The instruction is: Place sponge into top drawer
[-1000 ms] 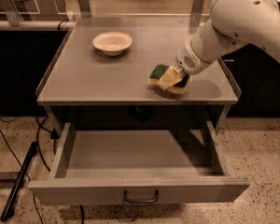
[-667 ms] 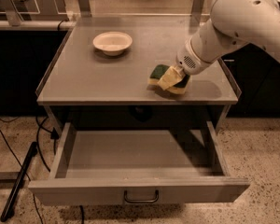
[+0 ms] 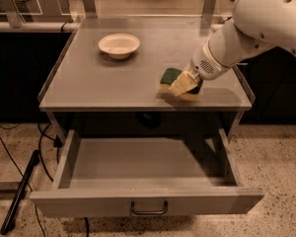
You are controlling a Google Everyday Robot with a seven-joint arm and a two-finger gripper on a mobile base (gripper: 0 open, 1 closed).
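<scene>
Right, on the one camera view: the gripper (image 3: 183,85) sits right of centre in the frame, down on the sponge (image 3: 169,76) near the front right edge of the table (image 3: 113,83). It has closed on the pad. Whether the sponge rests on the surface or is lifted just off it, I cannot tell from here. The top drawer (image 3: 89,204) stands pulled out across the lower frame. The bowl (image 3: 119,44) is upper left, well apart. I read this as the grasp step. Next I need a lift clear of the table edge, then down into the drawer.
</scene>
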